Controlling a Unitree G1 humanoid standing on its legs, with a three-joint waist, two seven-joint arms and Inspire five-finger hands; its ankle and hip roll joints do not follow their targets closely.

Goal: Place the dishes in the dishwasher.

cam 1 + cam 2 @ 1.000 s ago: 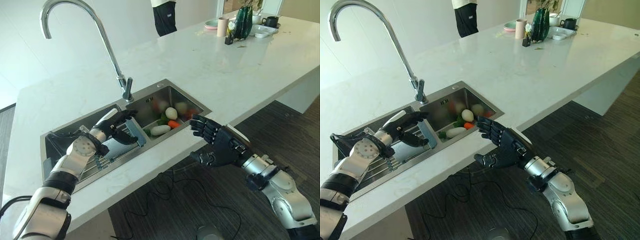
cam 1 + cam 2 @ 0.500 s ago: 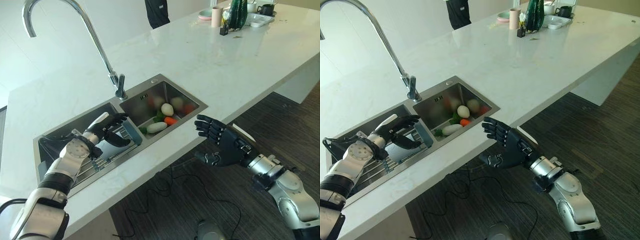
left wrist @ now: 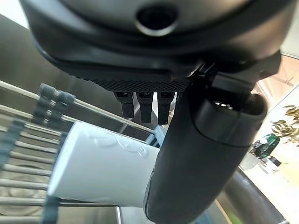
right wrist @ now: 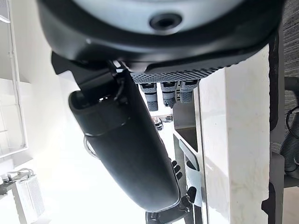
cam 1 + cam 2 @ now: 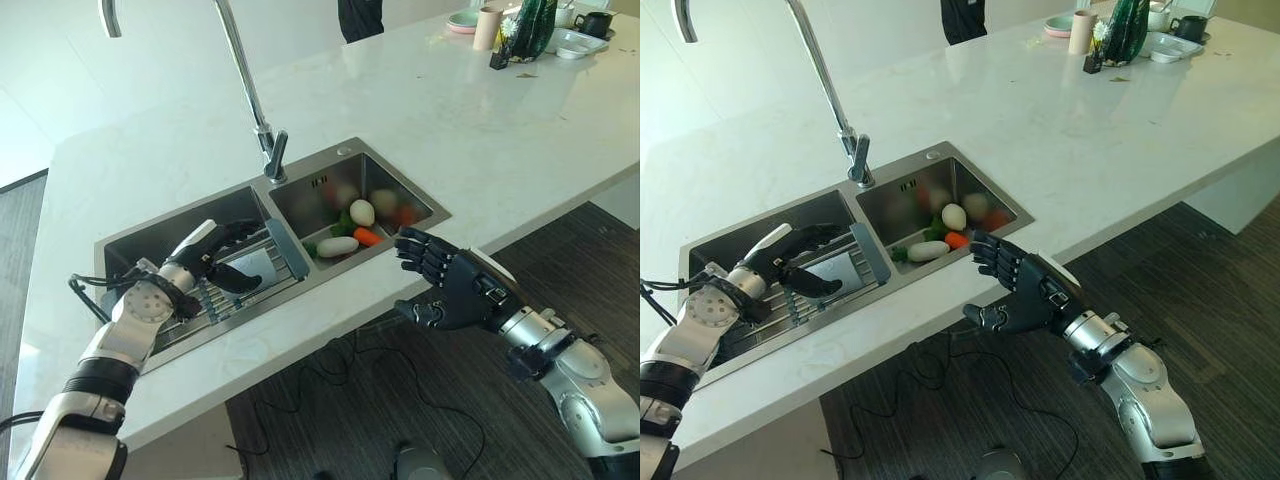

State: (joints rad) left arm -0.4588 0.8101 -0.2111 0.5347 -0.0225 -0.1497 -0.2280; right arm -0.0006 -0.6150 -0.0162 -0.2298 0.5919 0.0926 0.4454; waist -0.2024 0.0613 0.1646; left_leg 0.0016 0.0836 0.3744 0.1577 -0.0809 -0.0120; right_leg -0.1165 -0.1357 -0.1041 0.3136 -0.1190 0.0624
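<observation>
white counter with a steel sink | wire rack in the sink's left bowl | white dish lies on the rack | left hand fingers spread open over the dish, can't tell if it grips | right hand open, empty, beside the counter edge | veggies in right bowl

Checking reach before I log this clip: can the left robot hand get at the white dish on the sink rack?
Probably yes: the left robot hand hovers open right over the white dish on the rack, nothing between them.
</observation>
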